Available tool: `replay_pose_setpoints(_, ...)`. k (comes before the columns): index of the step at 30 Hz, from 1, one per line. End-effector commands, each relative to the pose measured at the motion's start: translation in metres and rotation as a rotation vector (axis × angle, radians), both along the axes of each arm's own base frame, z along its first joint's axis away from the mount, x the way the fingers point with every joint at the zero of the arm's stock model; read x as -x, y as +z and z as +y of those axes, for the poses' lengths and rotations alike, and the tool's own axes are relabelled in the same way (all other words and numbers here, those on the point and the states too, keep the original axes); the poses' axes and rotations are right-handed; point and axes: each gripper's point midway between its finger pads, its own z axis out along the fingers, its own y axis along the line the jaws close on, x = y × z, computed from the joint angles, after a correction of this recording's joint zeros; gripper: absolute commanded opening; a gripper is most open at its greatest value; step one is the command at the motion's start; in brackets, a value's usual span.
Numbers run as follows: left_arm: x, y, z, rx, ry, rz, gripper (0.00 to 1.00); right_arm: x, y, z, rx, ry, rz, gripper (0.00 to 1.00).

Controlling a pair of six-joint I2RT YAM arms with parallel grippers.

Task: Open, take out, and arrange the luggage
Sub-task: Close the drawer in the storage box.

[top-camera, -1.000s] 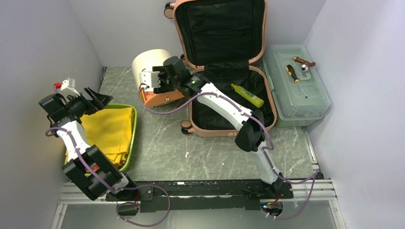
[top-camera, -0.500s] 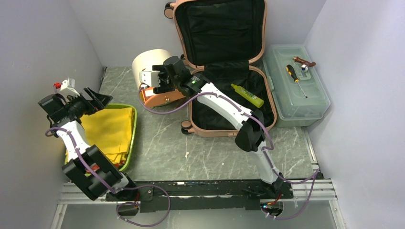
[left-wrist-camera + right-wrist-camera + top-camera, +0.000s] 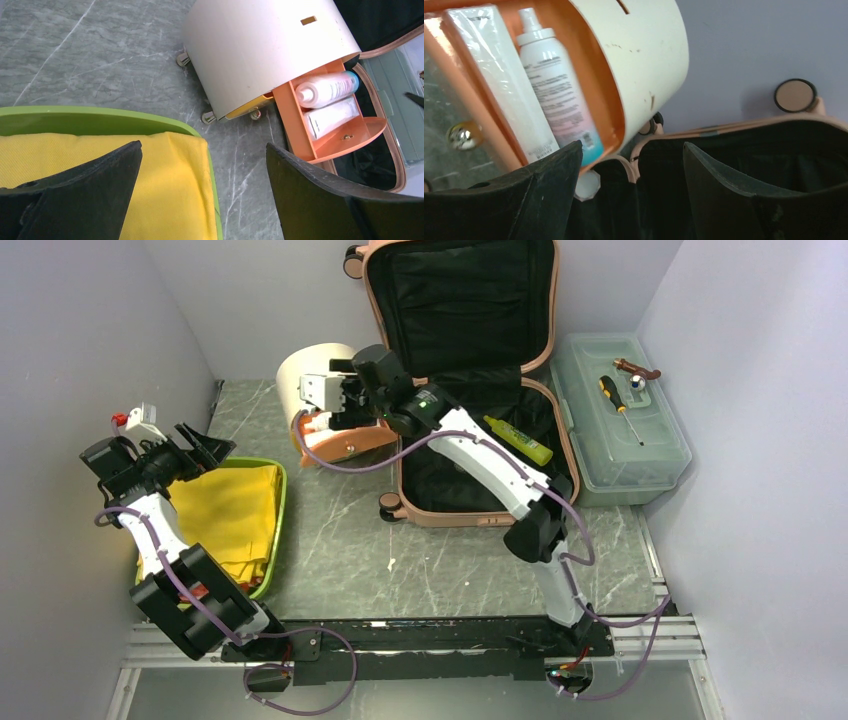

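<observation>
Right gripper (image 3: pixel 630 150): released. The jaws stand apart with nothing between them and touch nothing that I can see. It hangs above an open orange drawer, to the left of the luggage (image 3: pixel 734 127).

The orange drawer (image 3: pixel 594 90) stands pulled out of a cream half-round box (image 3: pixel 644 45). In the drawer a white spray bottle (image 3: pixel 554 85) and a white tube (image 3: pixel 499 75) lie side by side. A brass-coloured knob (image 3: pixel 463 135) sits on the drawer front.

Ahead to the right, one luggage wheel (image 3: pixel 795 95) shows against the back wall.

The salmon-pink luggage is open. Its lid stands upright at the back wall and its base lies flat on the table, extending to the gripper's right. A yellow-green bottle (image 3: pixel 520 440) lies in the base.

Beyond the luggage, further right, is a translucent toolbox (image 3: pixel 620 450) with a screwdriver (image 3: pixel 620 408) on its lid.

Left gripper (image 3: pixel 203 150): released, jaws at full spread and empty. It is well apart from the luggage. Below it a yellow cloth (image 3: pixel 165 165) lies in a green tray (image 3: pixel 100 112). The cream box is ahead of it.
</observation>
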Motion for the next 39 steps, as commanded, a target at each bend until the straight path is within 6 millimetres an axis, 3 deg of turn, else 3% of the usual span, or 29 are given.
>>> replay_pose_setpoints(1,0.002,0.016,-0.002,-0.032,-0.019,-0.056,0.99,0.035,0.074,-0.035,-0.084,-0.011,-0.009,0.76)
replay_pose_setpoints(7,0.002,0.018,-0.003,-0.030,-0.020,-0.061,0.99,0.083,0.025,-0.047,0.023,0.110,0.218,0.74)
replay_pose_setpoints(9,0.002,0.018,-0.003,-0.029,-0.019,-0.061,0.99,0.088,0.005,-0.048,0.052,0.118,0.268,0.74)
replay_pose_setpoints(13,0.003,0.020,-0.003,-0.038,-0.017,-0.062,0.99,0.085,-0.013,-0.042,0.054,0.104,0.308,0.73)
replay_pose_setpoints(19,0.004,0.019,-0.002,-0.042,-0.011,-0.061,1.00,0.067,-0.022,-0.023,0.003,0.065,0.310,0.72)
replay_pose_setpoints(25,0.004,0.018,-0.001,-0.039,-0.008,-0.061,0.99,0.036,-0.030,-0.010,-0.041,-0.023,0.247,0.72)
replay_pose_setpoints(32,0.004,0.017,0.000,-0.037,-0.008,-0.060,1.00,-0.001,-0.027,0.003,-0.103,-0.115,0.130,0.71)
replay_pose_setpoints(39,0.004,0.017,0.001,-0.038,-0.006,-0.060,1.00,-0.025,-0.022,0.011,-0.150,-0.161,0.044,0.70)
